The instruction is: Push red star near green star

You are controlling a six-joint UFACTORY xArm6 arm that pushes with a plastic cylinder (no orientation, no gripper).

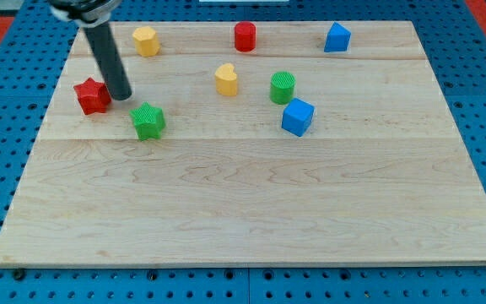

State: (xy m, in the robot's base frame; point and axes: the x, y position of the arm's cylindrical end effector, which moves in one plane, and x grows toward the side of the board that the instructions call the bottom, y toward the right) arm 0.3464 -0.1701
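Observation:
The red star (92, 95) lies at the view's left on the wooden board (251, 211). The green star (148, 121) lies a short way to its lower right, apart from it. My tip (121, 95) rests on the board just right of the red star, close to or touching its right side, and above-left of the green star. The dark rod slants up to the view's top left.
A yellow block (145, 40), a red cylinder (245, 36) and a blue block (337, 38) stand along the top edge. A yellow heart-like block (226, 80), a green cylinder (283, 87) and a blue cube (297, 116) sit near the middle.

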